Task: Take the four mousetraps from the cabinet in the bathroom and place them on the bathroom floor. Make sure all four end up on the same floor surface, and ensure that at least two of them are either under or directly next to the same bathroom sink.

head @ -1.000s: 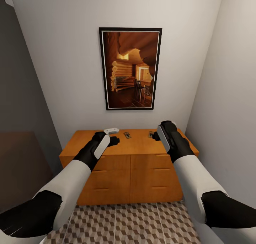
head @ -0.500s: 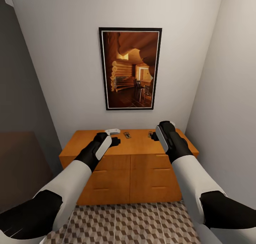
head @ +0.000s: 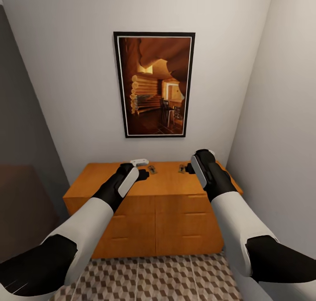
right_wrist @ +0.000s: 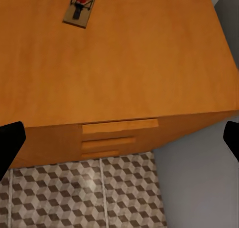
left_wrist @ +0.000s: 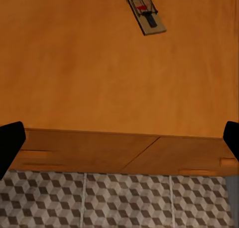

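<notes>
Two mousetraps sit on the cabinet [head: 166,184], flat tan boards with dark wire and a red dab: one mousetrap [head: 152,169] at the 12 o'clock edge of the top, the other mousetrap [head: 182,168] toward 1 o'clock. The cabinet is smooth orange-brown wood, flat-topped, with plain drawer fronts. The left gripper [left_wrist: 119,138] hangs over that top, jaws spread wide. So does the right gripper [right_wrist: 119,138], black tips far apart. Below lies the bathroom floor [head: 175,279], glossy cube-patterned tile. A framed painting [head: 153,85] hangs above.
</notes>
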